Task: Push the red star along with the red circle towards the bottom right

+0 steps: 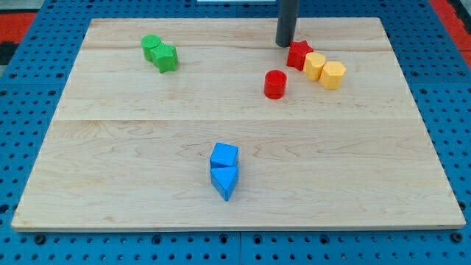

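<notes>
Tip position: the rod's lower end, my tip (285,44), stands at the view's top, just to the upper left of the red star (299,54), close to it or just touching; contact cannot be confirmed.

Claw state: none fitted. The arm ends in a plain dark rod, so nothing is clenched, released or grasped; it can only push.

Red star location: upper right part of the wooden board (147,147), touching the yellow block (315,65) on its right side.

Red circle location: the red circle (274,84), a short cylinder, stands below and to the left of the star, apart from it.

Handling, judged: both red pieces look small, light and rigid, likely to slide easily on the smooth wood. The star's points may make it turn under an off-centre push; the cylinder may roll off a glancing contact.

Contact point, judged: press on the star's upper-left face, in line with the bottom right corner.

Risk, judged: the yellow block and the yellow hexagonal block (333,74) lie in that path and may be carried along.

Materials: pale wood planks with visible grain; blocks matt, solid-coloured; blue perforated base around the board.

Other blocks: two green blocks (160,53) touching at upper left; blue cube (224,156) touching a blue wedge (225,181) at lower centre.
</notes>
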You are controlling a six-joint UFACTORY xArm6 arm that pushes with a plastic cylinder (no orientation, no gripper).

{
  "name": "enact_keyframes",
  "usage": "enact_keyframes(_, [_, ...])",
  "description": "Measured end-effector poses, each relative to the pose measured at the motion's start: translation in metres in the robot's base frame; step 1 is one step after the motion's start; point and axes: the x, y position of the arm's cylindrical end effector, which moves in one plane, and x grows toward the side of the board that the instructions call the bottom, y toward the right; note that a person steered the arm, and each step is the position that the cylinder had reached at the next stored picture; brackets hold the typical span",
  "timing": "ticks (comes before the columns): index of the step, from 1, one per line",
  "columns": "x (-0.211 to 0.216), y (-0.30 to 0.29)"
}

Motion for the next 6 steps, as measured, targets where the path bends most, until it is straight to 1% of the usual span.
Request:
enact_keyframes(1, [-0.006, 0.046])
enact_keyframes(2, [-0.002, 0.095])
enact_keyframes(4, [0.020, 0.053])
enact_keyframes(5, [0.024, 0.029])
enact_keyframes(6, [0.025, 0.018])
